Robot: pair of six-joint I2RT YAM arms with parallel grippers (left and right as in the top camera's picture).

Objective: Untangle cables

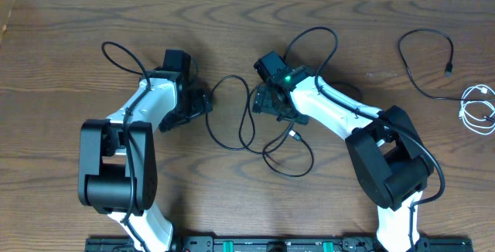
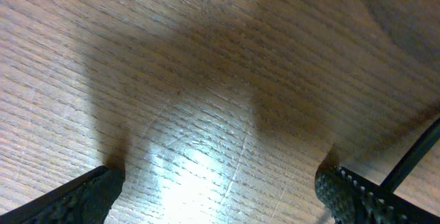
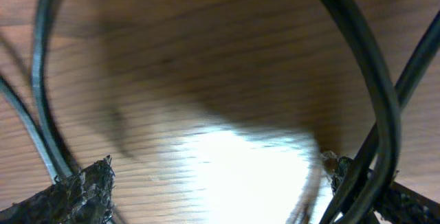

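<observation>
Left gripper (image 2: 216,183) gapes wide over open table (image 2: 206,80); right gripper (image 3: 220,176), equally wide, perhaps touches black cables (image 3: 375,93).

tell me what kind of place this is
Probably a robotics lab bench: a left arm and a right arm mounted along a wooden table, a tangled black cable between them, a second black cable and a coiled white cable off to the side.
</observation>
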